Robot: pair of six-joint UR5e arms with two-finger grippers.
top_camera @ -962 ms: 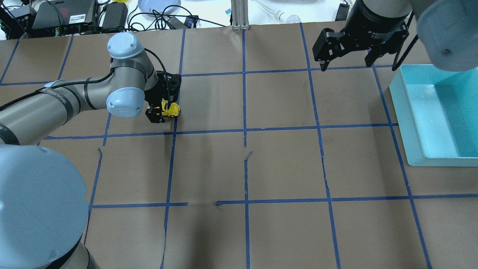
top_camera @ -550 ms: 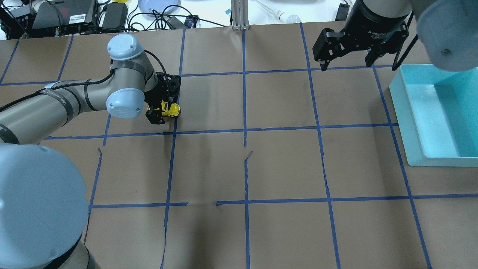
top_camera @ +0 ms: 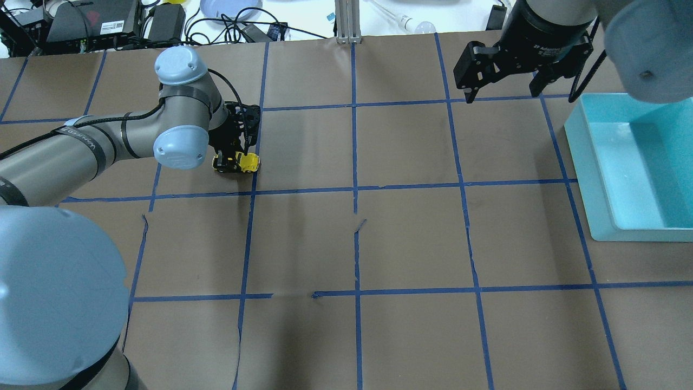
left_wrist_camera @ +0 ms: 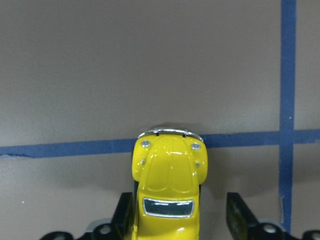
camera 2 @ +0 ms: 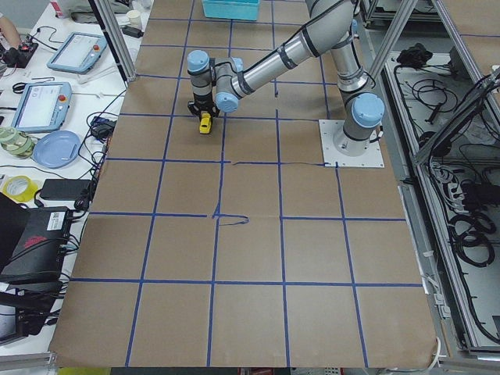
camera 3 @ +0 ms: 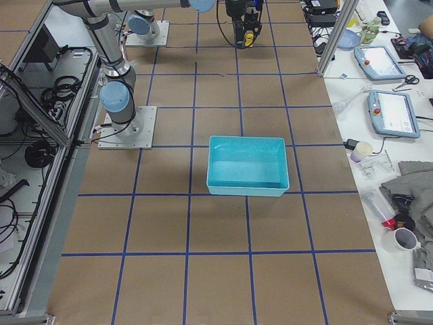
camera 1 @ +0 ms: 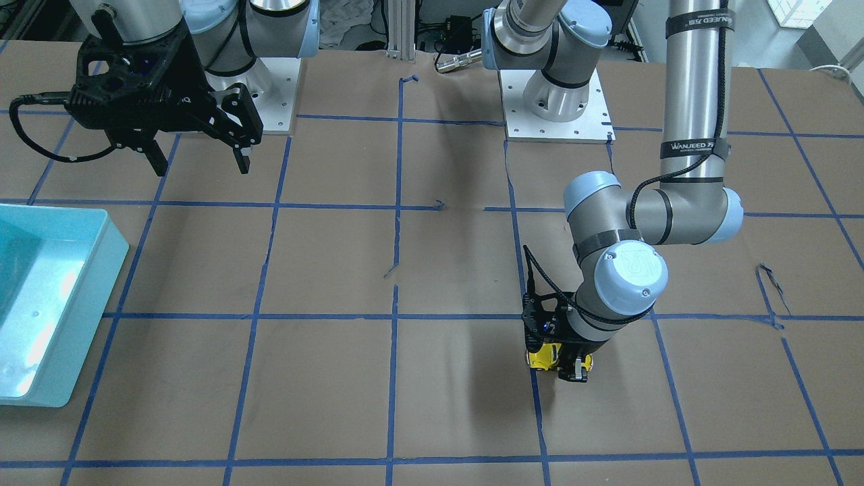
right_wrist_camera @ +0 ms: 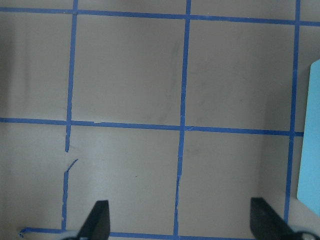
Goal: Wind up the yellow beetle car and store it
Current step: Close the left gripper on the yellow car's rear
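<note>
The yellow beetle car [top_camera: 247, 161] stands on the brown table, its nose on a blue tape line in the left wrist view [left_wrist_camera: 169, 185]. My left gripper [top_camera: 235, 162] is low over it with a finger on each side. One finger [left_wrist_camera: 125, 220] is against the car's side; the other finger [left_wrist_camera: 236, 217] stands apart from it, so the jaws are open around the car. The car also shows in the front-facing view [camera 1: 543, 356]. My right gripper [top_camera: 502, 96] hangs open and empty above the table at the far right.
A light blue bin [top_camera: 582, 157] stands at the right edge of the table, also seen in the exterior right view [camera 3: 247, 140]. Blue tape lines grid the brown paper. Cables, boxes and tablets lie beyond the far edge.
The left gripper's fingers have drawn in closer around the car, which has hardly shifted. The right arm has not moved.
</note>
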